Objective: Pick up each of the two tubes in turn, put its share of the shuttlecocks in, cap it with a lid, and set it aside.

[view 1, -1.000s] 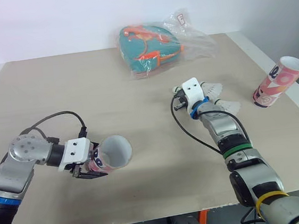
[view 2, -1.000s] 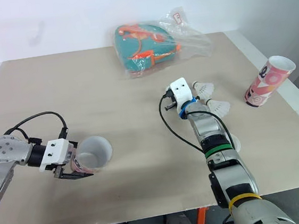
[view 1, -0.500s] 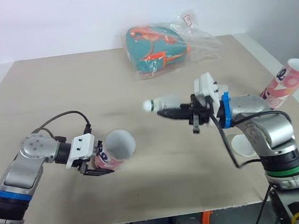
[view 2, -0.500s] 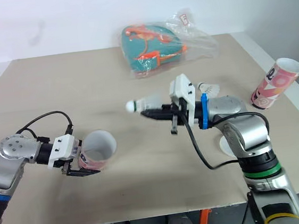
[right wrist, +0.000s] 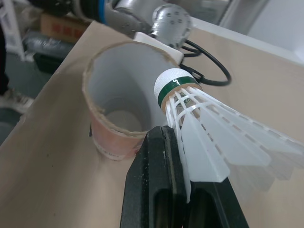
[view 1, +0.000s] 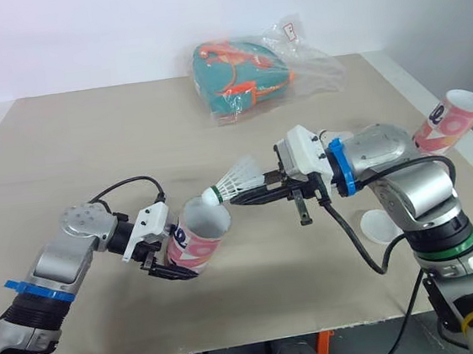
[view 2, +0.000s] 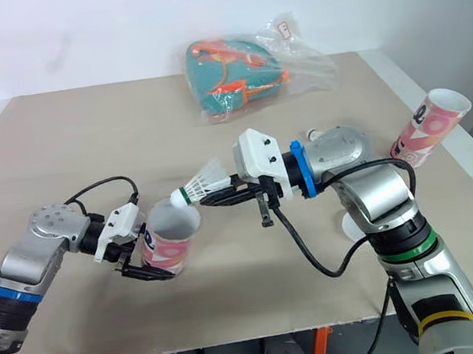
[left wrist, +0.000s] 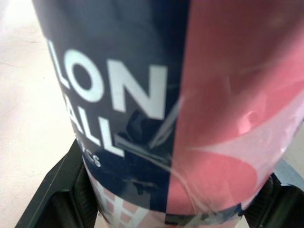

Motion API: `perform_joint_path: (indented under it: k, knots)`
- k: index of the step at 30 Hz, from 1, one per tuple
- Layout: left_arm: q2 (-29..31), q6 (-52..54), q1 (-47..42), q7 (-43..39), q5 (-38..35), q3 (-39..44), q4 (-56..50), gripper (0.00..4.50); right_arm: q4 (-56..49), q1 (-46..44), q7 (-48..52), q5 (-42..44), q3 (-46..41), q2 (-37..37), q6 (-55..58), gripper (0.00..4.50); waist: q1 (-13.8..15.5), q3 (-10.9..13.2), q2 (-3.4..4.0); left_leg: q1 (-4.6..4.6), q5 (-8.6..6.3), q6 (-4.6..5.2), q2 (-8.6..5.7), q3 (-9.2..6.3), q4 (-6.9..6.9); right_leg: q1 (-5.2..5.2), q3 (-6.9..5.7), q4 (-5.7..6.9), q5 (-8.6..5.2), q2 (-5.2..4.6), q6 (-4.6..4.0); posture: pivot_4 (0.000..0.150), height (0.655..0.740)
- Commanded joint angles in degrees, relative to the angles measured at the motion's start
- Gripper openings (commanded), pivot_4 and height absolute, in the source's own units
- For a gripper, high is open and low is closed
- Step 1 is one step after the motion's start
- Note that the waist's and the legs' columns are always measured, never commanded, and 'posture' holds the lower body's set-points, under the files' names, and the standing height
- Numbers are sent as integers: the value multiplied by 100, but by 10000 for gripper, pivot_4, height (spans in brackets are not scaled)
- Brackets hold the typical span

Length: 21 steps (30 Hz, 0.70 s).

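At centre frame, my right pincer (view 1: 251, 196) has swung its clamped shuttlecock (view 1: 238, 178) to the tube (view 1: 199, 236) clasped in my left pincer (view 1: 175, 253), ready for insertion.

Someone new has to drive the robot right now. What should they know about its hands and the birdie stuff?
Left gripper: fingers shut on the open tube, tilted toward the right arm.
Right gripper: shut on a shuttlecock, cork tip at the tube's mouth, not yet in.
Second tube sits capped by the right edge of the table; a white lid lies near the right arm.
Done: one tube capped.
Left: fill, cap, set aside the held tube.
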Motion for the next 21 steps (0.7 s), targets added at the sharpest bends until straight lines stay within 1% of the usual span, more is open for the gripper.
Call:
perform_joint_path:
  k: [1,3,4,7,8,11,12,14,17,21]
  knots:
    - [84,52,-55,-54,-19,23,-22,34377,21,-244,239,-164,55,-67,-329,1094,-2,0,0,0,0,0,0,0,0,0,0,0,-1,0,0,1500,7400]
    - [78,59,-64,-48,-18,22,-25,34377,82,-346,333,-258,135,-31,-422,1094,-6,0,0,0,0,0,0,0,0,-1,0,1,-1,1,1,1500,7400]
    - [76,61,-67,-47,-18,22,-27,34377,127,-410,351,-310,179,3,-443,3813,-8,0,0,1,0,0,0,0,0,-3,0,4,-2,1,1,1500,7400]
    - [64,64,-76,-43,-17,24,-37,34377,223,-605,512,-534,406,1,-524,14357,-12,0,0,2,0,0,0,0,4,-4,0,14,-3,1,2,1500,7400]
    - [59,66,-78,-41,-17,25,-39,34377,238,-649,535,-577,444,8,-546,19487,-11,0,0,2,0,0,0,0,7,-5,0,17,-3,1,2,1500,7400]
    - [51,66,-86,-39,-15,23,-33,34377,215,-744,654,-563,453,-13,-500,32533,-10,0,0,2,0,0,0,0,8,-5,0,19,-4,1,2,1500,7400]
    - [46,69,-91,-35,-13,21,-34,34377,219,-748,666,-559,432,-8,-509,36246,-11,0,0,2,0,0,0,0,8,-5,0,19,-4,1,1,1500,7400]
    - [37,73,-89,-25,-16,24,-37,34377,239,-754,695,-480,320,-7,-514,36246,-11,0,0,2,0,0,0,0,8,-5,0,22,-4,1,0,1500,7400]
    - [26,99,-66,-26,-49,35,-42,34377,139,-761,707,-32,-43,-26,-268,36246,-9,1,-1,2,0,0,0,-1,9,-7,0,30,-7,1,-5,1500,7400]
    - [20,45,-83,-62,-24,16,42,34377,-78,-819,639,369,-251,8,95,36246,-11,1,-1,4,0,0,0,-2,10,-8,0,38,-9,1,-9,1500,7400]
